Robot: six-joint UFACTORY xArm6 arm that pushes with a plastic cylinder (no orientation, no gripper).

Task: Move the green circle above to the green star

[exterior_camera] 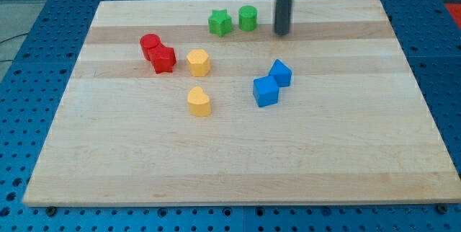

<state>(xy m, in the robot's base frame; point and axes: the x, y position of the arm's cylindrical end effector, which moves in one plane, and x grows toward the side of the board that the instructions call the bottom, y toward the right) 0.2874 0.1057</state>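
Note:
The green circle (pixel 248 17) stands near the view's top of the wooden board (pixel 238 160), just to the right of the green star (pixel 220 23), the two close together. My tip (pixel 282 33) is on the board a short way to the right of the green circle, with a small gap between them.
A red circle (pixel 150 45) and a red block (pixel 164 59) touch at the left. A yellow hexagon (pixel 199 63) and a yellow block (pixel 199 101) lie at the middle. Two blue blocks (pixel 281 73) (pixel 265 91) touch to the right of centre.

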